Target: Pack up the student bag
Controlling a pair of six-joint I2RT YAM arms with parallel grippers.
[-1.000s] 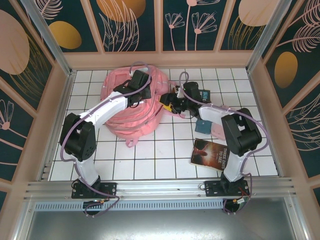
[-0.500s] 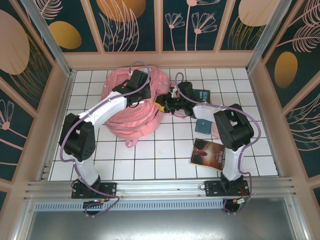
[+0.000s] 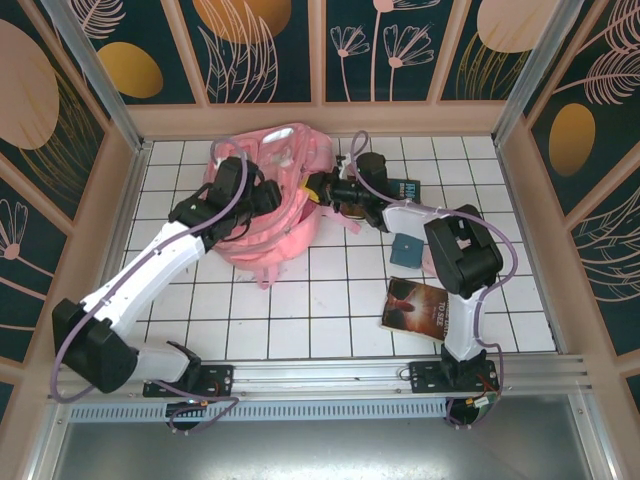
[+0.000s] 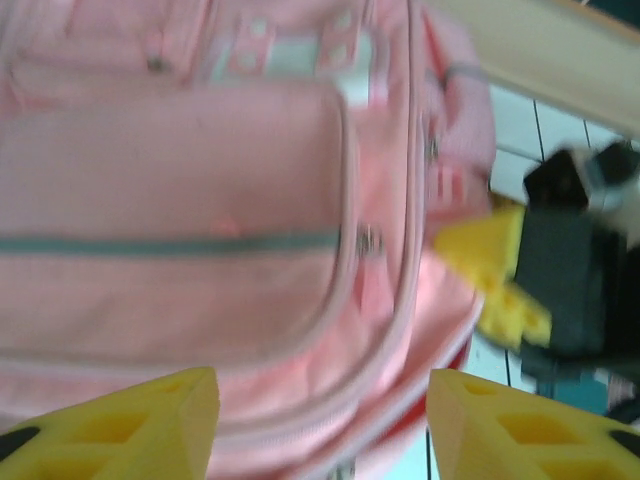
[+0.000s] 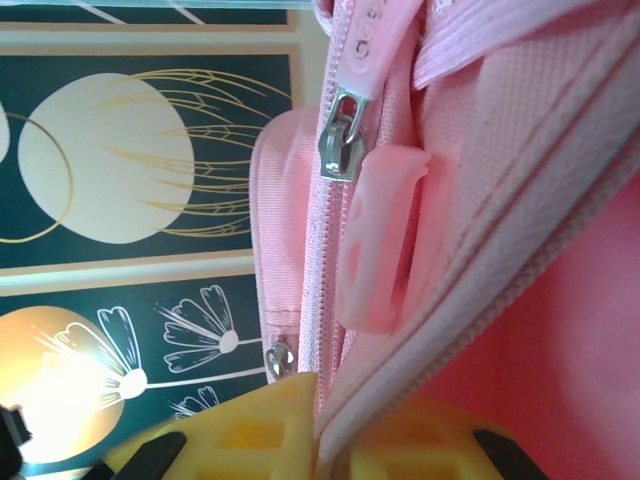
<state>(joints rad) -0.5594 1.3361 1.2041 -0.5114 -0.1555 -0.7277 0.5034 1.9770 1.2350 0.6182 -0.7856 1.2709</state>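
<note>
Student bag (image 4: pixel 180 190): blurring in left wrist view, running off top, left and btm edges.
Left gripper (image 4: pixel 318 405): both fingers being cropped by btm edge.
Right gripper (image 5: pixel 320 432): fingers being cropped at btm edge, bag fabric covering the gap btwn them.
Book (image 3: pixel 415 308): title (too small) staying illegible.

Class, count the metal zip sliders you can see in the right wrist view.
2. One slider is near the top centre, under a pink pull tab; the other slider is lower left, just above the left finger. More on the bag may be hidden.
</note>
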